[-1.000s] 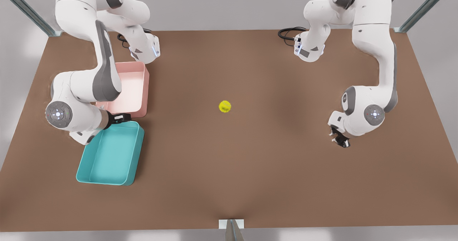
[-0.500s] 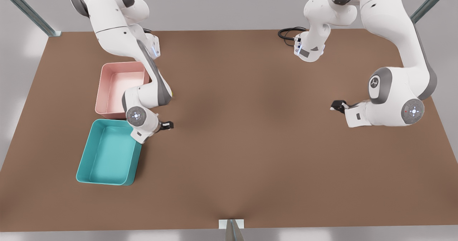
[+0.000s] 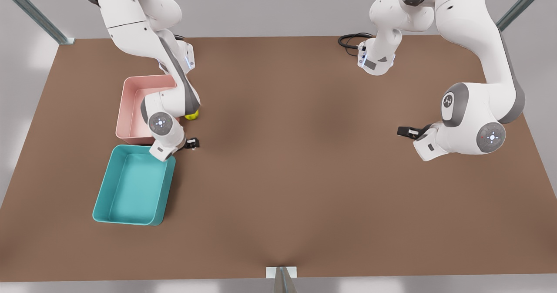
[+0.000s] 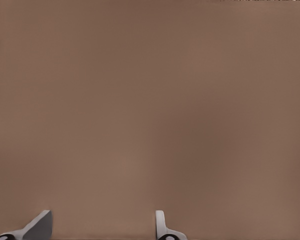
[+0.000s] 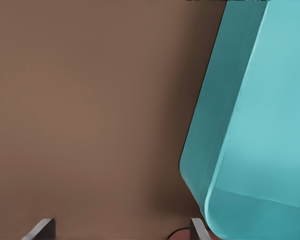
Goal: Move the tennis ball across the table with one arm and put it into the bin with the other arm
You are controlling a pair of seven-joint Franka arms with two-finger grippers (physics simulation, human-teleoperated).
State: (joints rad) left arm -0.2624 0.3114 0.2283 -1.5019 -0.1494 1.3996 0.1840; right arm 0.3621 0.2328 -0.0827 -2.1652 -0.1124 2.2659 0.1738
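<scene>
Brown table [image 3: 304, 188]: the ball [image 3: 192, 116] has rolled from mid-table to the pink tub's [image 3: 130, 110] corner, beside the bin [image 3: 130, 188]; right gripper [image 3: 191, 143] hovers nearby, fingers apart, left gripper [image 3: 404, 131] waits open, so pickup comes next

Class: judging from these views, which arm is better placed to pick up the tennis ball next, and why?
Probably the right arm. Its open end effector hangs beside the teal bin, close to the tennis ball by the pink tub. The left end effector, also open, waits far across the table.
</scene>
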